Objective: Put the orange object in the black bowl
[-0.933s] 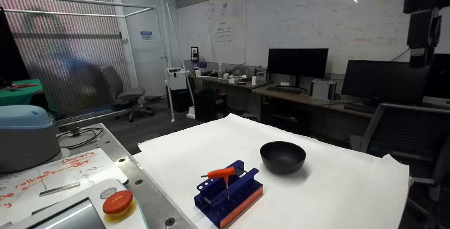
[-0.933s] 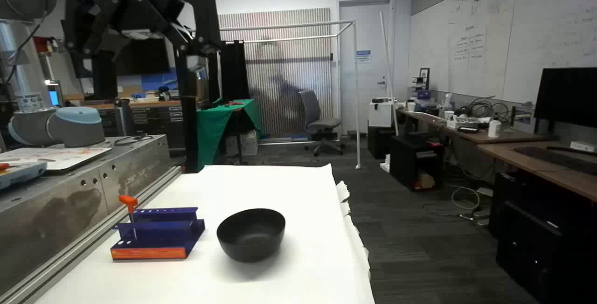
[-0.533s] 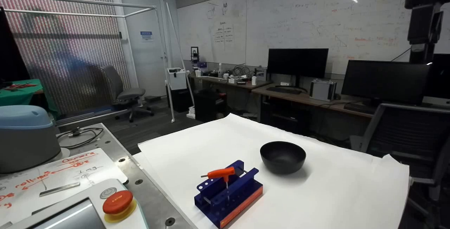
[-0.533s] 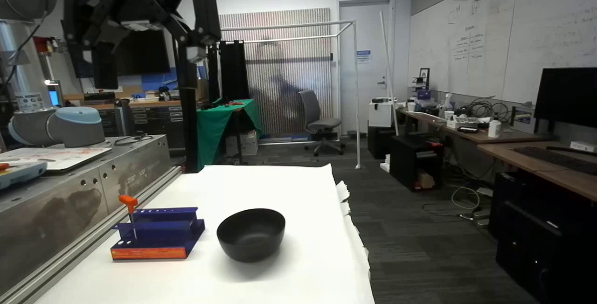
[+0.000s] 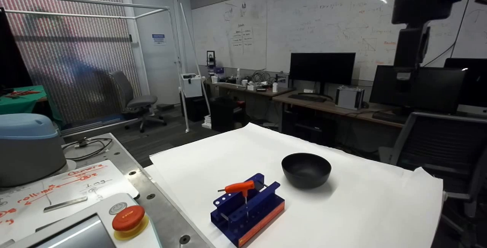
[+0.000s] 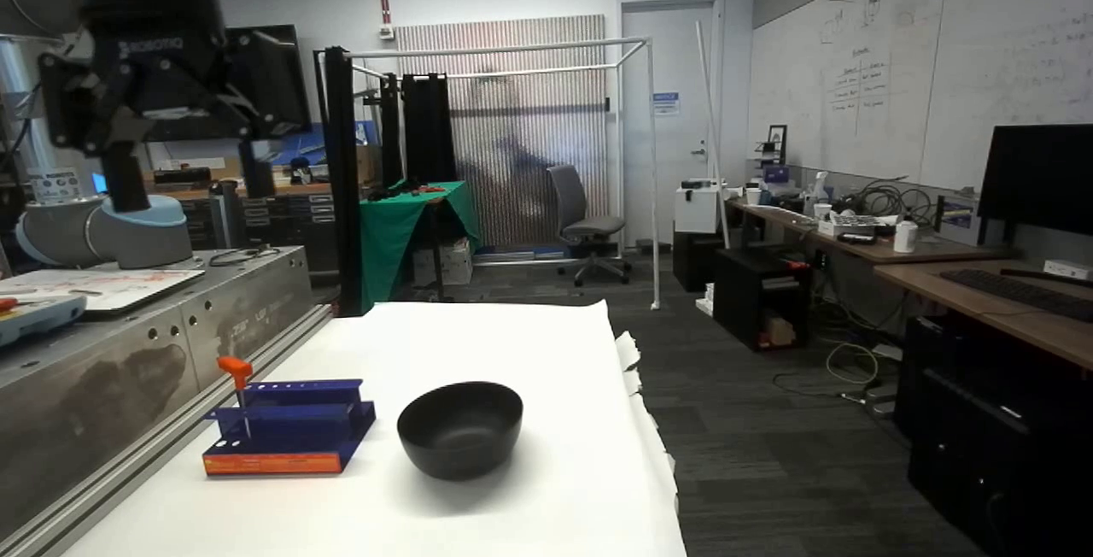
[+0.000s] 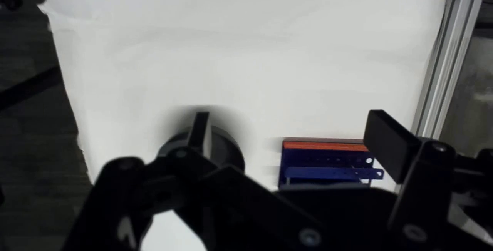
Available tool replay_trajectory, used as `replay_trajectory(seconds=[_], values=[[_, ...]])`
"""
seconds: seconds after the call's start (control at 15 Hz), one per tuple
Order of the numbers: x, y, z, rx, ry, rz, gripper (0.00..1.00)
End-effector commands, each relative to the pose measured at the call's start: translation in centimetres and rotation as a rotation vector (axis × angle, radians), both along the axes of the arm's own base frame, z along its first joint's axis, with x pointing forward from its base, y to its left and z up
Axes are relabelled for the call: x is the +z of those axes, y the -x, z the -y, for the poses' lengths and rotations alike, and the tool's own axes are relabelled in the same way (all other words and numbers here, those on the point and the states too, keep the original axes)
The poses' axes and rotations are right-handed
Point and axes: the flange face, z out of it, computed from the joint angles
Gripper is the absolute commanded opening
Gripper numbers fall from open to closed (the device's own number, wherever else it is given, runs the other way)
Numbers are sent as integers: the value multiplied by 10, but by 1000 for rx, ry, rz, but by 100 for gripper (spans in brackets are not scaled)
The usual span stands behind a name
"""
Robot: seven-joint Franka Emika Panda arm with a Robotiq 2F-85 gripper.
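The orange object is an orange T-handled tool (image 5: 239, 187) with a thin metal shaft. It stands upright in a hole of the blue rack (image 5: 262, 210), and also shows in an exterior view (image 6: 235, 371). In the wrist view its handle is hidden behind the gripper's body. The black bowl (image 5: 306, 174) stands upright beside the rack in both exterior views (image 6: 461, 433) and appears empty. In the wrist view a finger partly covers the bowl (image 7: 227, 151). My gripper (image 6: 192, 190) is open and empty, high above the table; its fingers are wide apart in the wrist view (image 7: 290, 129).
White paper (image 5: 365, 210) covers the table. A metal rail (image 7: 448, 62) runs along the table's edge on the rack's side. A control pendant with a red stop button (image 5: 128, 218) and a grey arm base with a blue cap (image 5: 26, 145) are beyond the rail.
My gripper has moved left in both exterior views and looks smaller in one of them. It stays open. The orange tool, rack and bowl have not moved.
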Motion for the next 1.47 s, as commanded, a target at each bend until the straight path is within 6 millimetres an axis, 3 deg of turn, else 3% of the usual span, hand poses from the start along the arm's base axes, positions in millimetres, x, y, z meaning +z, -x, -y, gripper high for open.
replay_trajectory(seconds=[0.0,0.2,0.33,0.8,1.4], values=[[-23,-28,-74,166,15,32,100],[-55,-51,-127,291,10,108,100],[-73,-69,-146,332,20,161,100],[-128,-135,-168,378,32,191,100],[-179,-175,-212,488,76,147,100]])
